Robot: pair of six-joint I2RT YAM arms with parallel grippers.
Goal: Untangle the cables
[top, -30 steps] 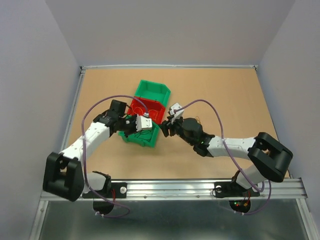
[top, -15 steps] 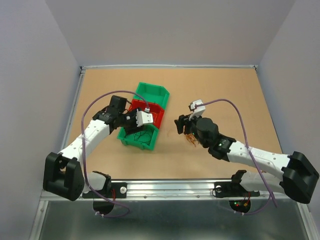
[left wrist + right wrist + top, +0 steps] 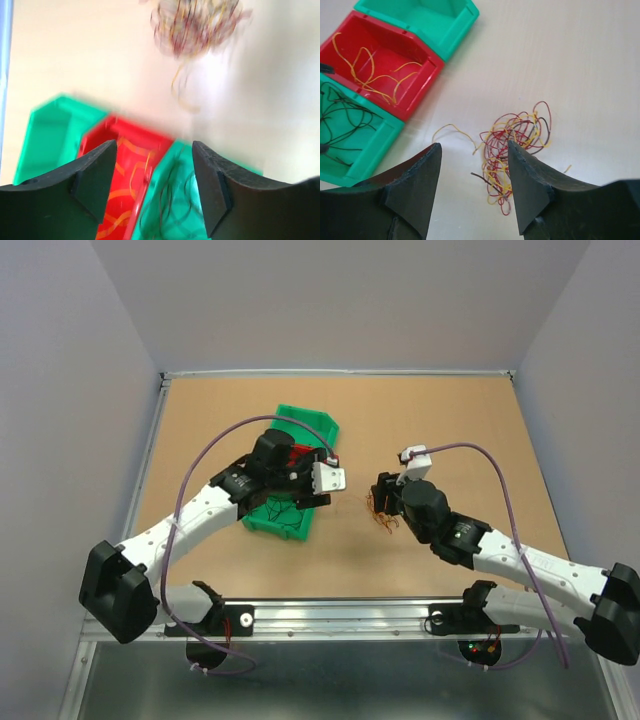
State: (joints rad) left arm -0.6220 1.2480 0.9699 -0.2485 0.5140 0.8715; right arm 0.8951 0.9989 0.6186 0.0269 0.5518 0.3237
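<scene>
The cables [image 3: 515, 140] are a loose tangle of red, orange-yellow and dark wires lying on the table, right of the bins. They also show as the small tangle [image 3: 379, 514] from above and as the blurred clump [image 3: 195, 22] in the left wrist view. My right gripper [image 3: 475, 147] hovers open well above the tangle's near-left side, with nothing between its fingers. It shows as the right gripper [image 3: 380, 497] from above. My left gripper [image 3: 153, 147] is open and empty over the bins, seen from above as the left gripper [image 3: 310, 495].
Three bins stand in a row: an empty green bin [image 3: 425, 20], a red bin [image 3: 375, 70] holding orange-yellow wires, and a green bin [image 3: 345, 130] holding dark wires. One orange-yellow strand [image 3: 451, 131] trails from the tangle towards the bins.
My left gripper has opened and swung right across the bins. My right gripper has drawn away from the bins to the right and now stands over the tangle.
</scene>
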